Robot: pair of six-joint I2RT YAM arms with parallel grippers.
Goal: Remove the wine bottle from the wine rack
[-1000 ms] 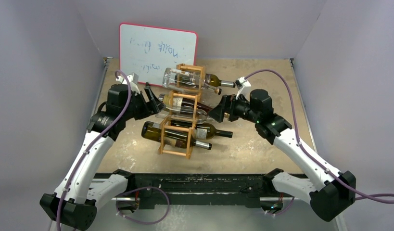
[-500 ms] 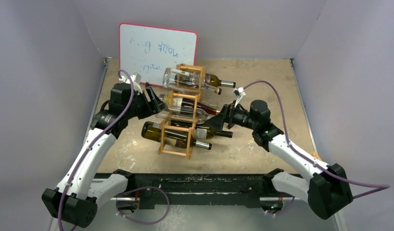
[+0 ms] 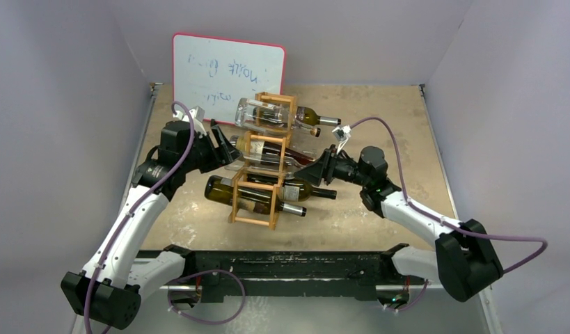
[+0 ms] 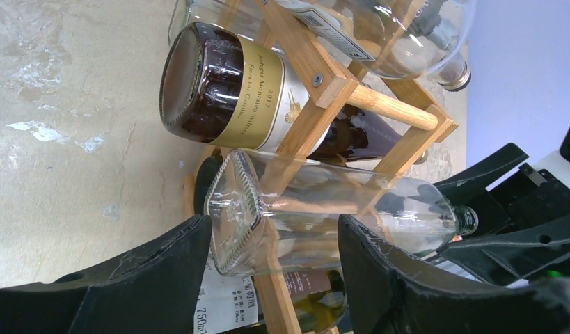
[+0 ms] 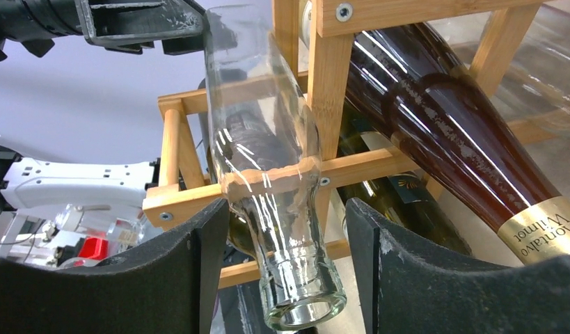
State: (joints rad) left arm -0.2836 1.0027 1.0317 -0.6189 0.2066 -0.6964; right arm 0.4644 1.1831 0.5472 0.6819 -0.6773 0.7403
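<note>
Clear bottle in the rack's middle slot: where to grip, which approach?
Grip the clear bottle at its neck, coming from the right arm's side. It lies horizontally through the wine rack with the slim neck protruding there; slats crowd the wider body.

Your bottle [image 4: 303,209] is clear, empty glass with a squarish, ribbed base. It lies on its side through the middle opening of the rack [image 3: 275,97], base sticking out left, neck out right. The rack is a light wooden ladder frame of thin slats.

Wine bottle [image 4: 303,223] in wine rack [image 3: 254,221], whiteboard [image 3: 226,76] behind
</note>
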